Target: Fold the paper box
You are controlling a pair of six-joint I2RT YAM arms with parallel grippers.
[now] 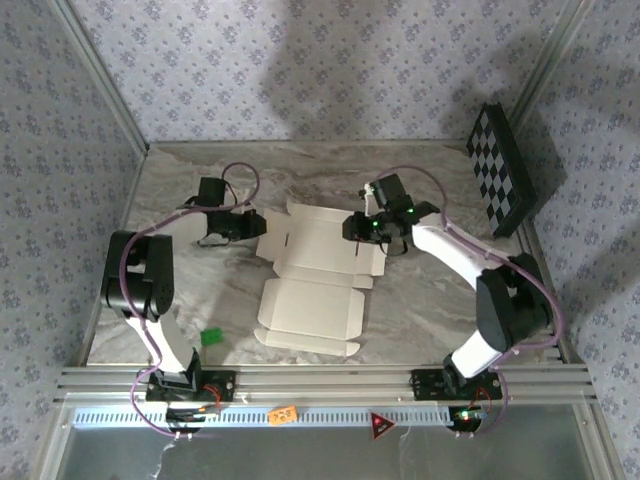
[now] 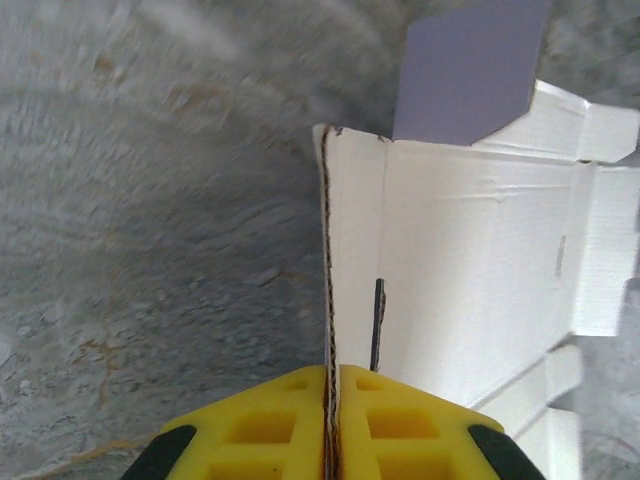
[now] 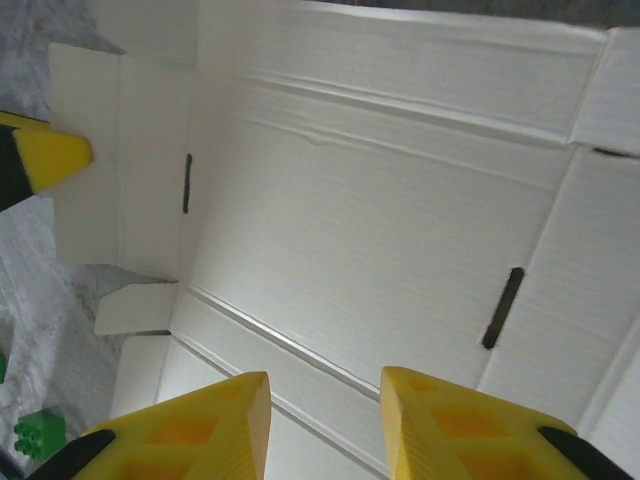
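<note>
The box (image 1: 315, 280) lay flat, cream side up, in the middle of the surface (image 1: 430, 300). The left hand (image 2: 330, 395) was pinched tight on the edge of its left flap. The right hand (image 3: 325, 410) hung over it, partly open and holding nothing.

One box (image 1: 310, 285), two green blocks (image 1: 211, 337), one checkerboard (image 1: 500, 168), one left end effector (image 1: 250, 226) and one right end effector (image 1: 362, 228) are being counted on one surface (image 1: 430, 295).
</note>
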